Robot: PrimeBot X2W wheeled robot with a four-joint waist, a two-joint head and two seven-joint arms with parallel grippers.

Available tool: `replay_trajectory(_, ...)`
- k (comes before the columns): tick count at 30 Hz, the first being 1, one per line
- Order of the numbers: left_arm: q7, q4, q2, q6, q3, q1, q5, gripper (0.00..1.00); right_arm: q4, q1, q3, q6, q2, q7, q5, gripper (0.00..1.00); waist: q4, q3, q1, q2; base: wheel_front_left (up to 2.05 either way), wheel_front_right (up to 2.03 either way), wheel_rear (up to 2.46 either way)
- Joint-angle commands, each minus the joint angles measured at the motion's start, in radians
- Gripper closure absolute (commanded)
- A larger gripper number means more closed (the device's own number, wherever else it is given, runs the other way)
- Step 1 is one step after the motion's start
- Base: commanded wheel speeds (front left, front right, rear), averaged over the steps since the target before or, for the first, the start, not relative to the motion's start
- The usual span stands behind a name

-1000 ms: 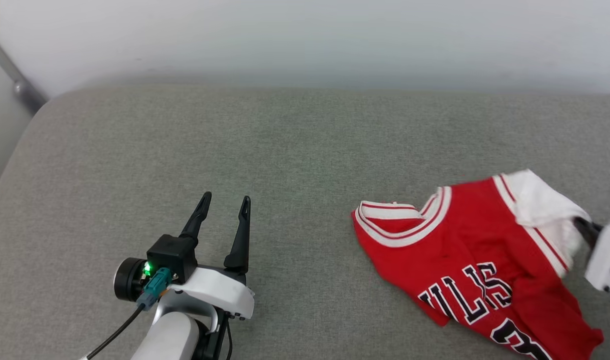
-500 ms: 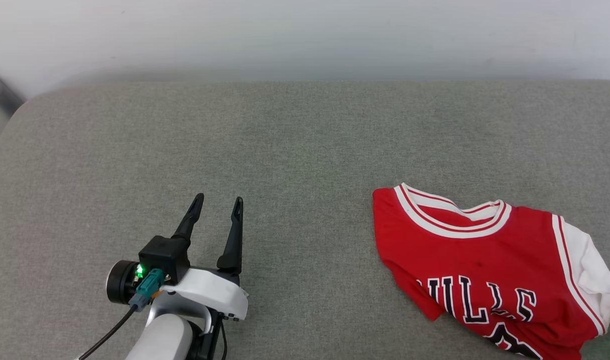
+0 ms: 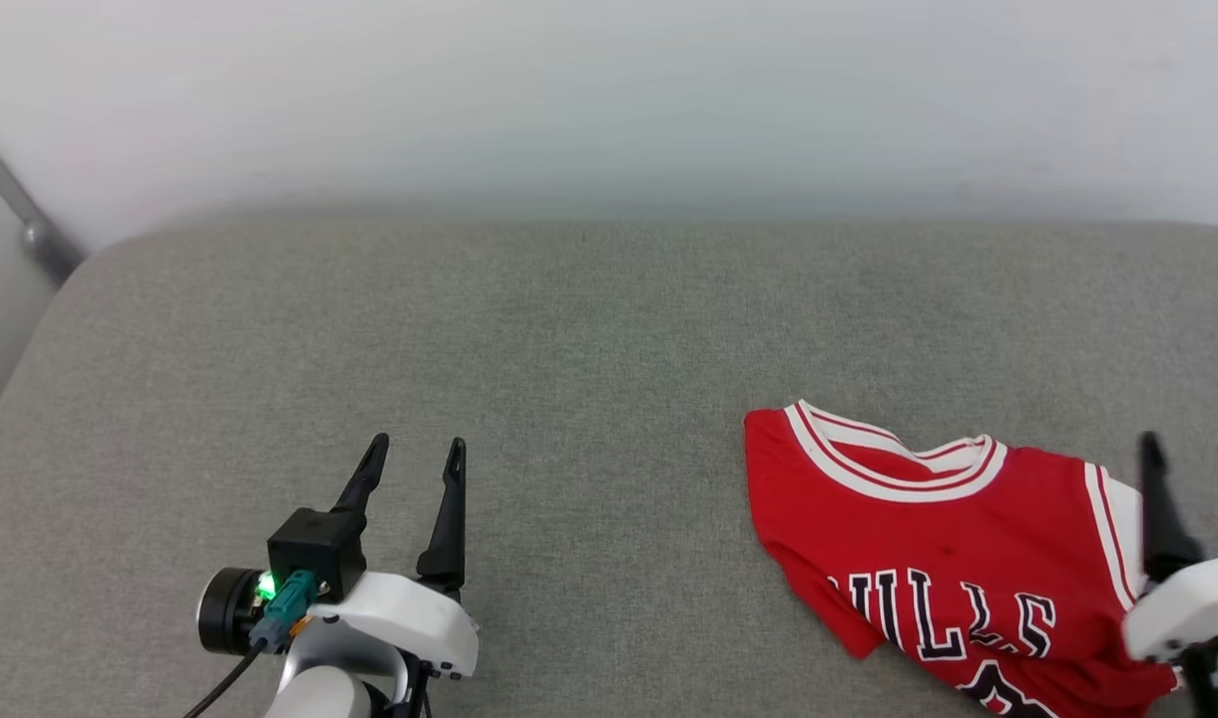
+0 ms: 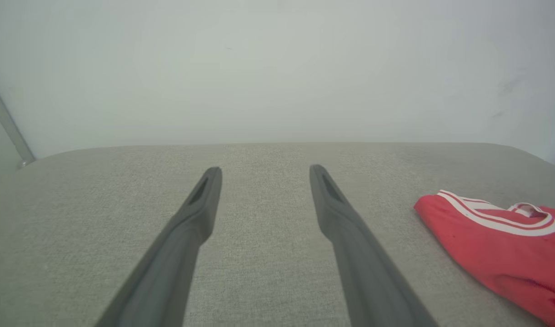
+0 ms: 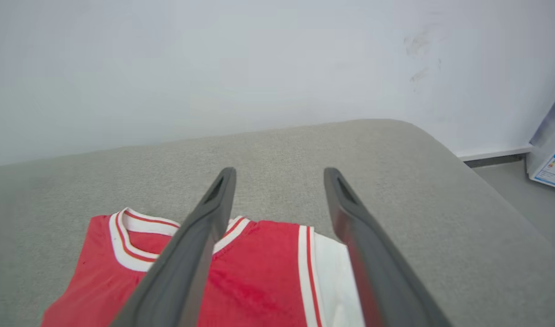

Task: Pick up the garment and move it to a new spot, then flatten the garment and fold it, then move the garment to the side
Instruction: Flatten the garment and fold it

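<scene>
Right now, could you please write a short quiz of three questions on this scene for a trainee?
1. True or false: the right claw is shut on the jersey.
2. On which part of the grey cushion does the jersey lie? A: the robot's left. B: the middle. C: the robot's right.
3. Fill in: the left claw is ___, with nothing between its fingers.

Key: 1 false; 2 C; 3 open.

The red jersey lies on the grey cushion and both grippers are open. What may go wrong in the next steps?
1. The jersey lies rumpled, with one side seemingly tucked under; folding it now may lock creases in.
2. The left gripper hovers far from it, so the right gripper, above the white sleeve, might pull alone and bunch the cloth.
</scene>
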Motion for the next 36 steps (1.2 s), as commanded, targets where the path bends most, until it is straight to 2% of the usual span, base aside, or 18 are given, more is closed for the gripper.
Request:
replay_trajectory(1,0.002,-0.001,0.003,0.006,0.000,0.010,-0.005,0.00,-0.017,0.024,0.022,0.000,0.008,-0.014,-0.012,0.00,0.004,-0.012,0.0000,0.0000,0.00,0.00,0.00)
replay_trajectory(7,0.013,-0.003,0.012,0.008,0.000,0.035,-0.015,0.00,-0.115,0.122,0.136,0.000,0.029,-0.066,-0.044,0.00,0.008,-0.046,0.0000,0.0000,0.00,0.00,0.00)
replay_trajectory(11,0.017,-0.002,0.017,0.013,-0.001,0.049,-0.023,0.00,-0.171,0.193,0.184,0.000,0.047,-0.057,-0.044,0.00,0.003,-0.066,0.0000,0.0000,0.00,0.00,0.00)
replay_trajectory(20,0.033,0.003,0.023,0.027,0.004,0.062,-0.033,0.00,-0.261,0.270,0.220,0.000,0.073,-0.025,-0.022,0.00,-0.038,-0.079,0.0000,0.0000,0.00,0.00,0.00)
replay_trajectory(27,0.091,0.045,-0.028,-0.023,-0.088,-0.057,-0.003,0.00,-0.286,0.238,0.205,0.000,0.078,-0.012,-0.032,0.00,-0.049,-0.050,0.0000,0.0000,0.00,0.00,0.00)
replay_trajectory(32,0.171,0.113,-0.087,-0.095,-0.177,-0.219,0.023,0.00,-0.305,0.203,0.201,0.000,0.079,-0.012,-0.037,0.00,-0.078,0.017,0.0000,0.0000,0.00,0.00,0.00)
replay_trajectory(36,0.277,0.201,-0.126,-0.167,-0.240,-0.348,0.019,0.00,-0.310,0.179,0.201,0.000,0.080,-0.020,-0.035,0.00,-0.105,0.066,0.0000,0.0000,0.00,0.00,0.00)
